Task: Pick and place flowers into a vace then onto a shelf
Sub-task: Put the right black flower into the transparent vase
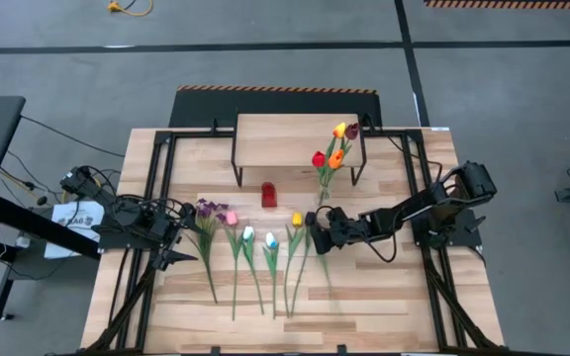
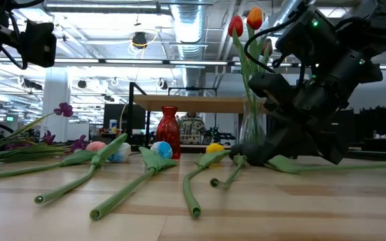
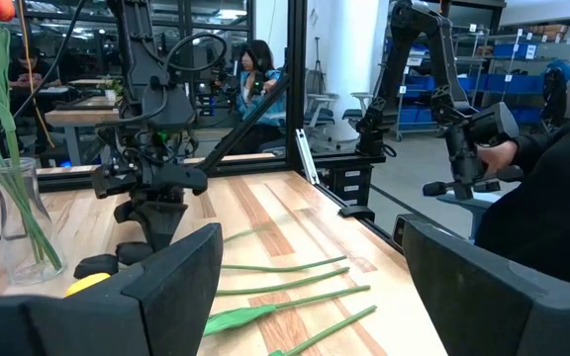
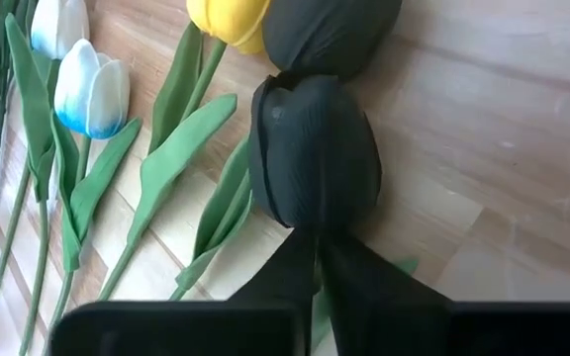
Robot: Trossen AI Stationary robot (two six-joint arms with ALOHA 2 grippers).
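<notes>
A glass vase [image 1: 325, 191] holding red, orange, yellow and maroon tulips stands on the table in front of the shelf [image 1: 285, 133]. More flowers [image 1: 250, 247] lie in a row on the planks: purple sprigs, then pink, white, blue-white and yellow tulips. At the right end of the row lie dark maroon tulips [image 4: 315, 163]. My right gripper [image 4: 315, 247] is down at the table there, shut on one of them. My left gripper [image 3: 310, 297] hovers open above the table's left side, beside the purple sprigs [image 1: 206, 210]. My right gripper pinches the dark maroon tulip by its stem right under the bloom [image 4: 315, 229], between the two fingertips [image 4: 359, 282]. It comes in low from the table's right, slanting down. The bloom [image 2: 243, 152] sits at table height, and the stem trails along the planks [image 2: 354, 164].
A small red vase [image 1: 268, 195] stands near the shelf's front left. The shelf's black legs [image 1: 236, 168] stand just behind the glass vase. The yellow tulip [image 4: 228, 20] lies close beside the held bloom. People sit in the room beyond the table.
</notes>
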